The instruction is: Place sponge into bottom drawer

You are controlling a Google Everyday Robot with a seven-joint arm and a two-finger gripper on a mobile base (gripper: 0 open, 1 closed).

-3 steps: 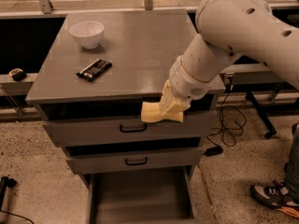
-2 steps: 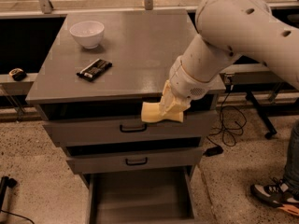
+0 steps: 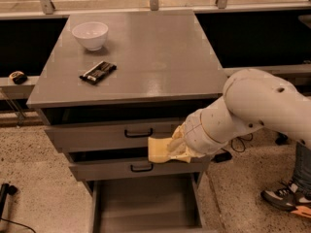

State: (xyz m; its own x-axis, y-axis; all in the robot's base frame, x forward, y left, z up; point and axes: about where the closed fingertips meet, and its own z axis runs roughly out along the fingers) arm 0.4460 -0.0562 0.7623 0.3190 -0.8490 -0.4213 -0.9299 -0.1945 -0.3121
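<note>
Gripper [image 3: 176, 147] fingers clamp the pale yellow, blocky sponge [image 3: 156, 150] above the open bottom drawer [image 3: 146, 203].

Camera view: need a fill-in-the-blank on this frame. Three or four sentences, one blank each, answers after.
1. The gripper is shut on the pale ____ sponge.
2. The sponge hangs ____ the bottom drawer, not in it.
3. The bottom drawer is pulled ____.
4. The white bowl and the black packet lie on the cabinet top, in the picture's ____ half.
Missing words: yellow; above; open; left.
</note>
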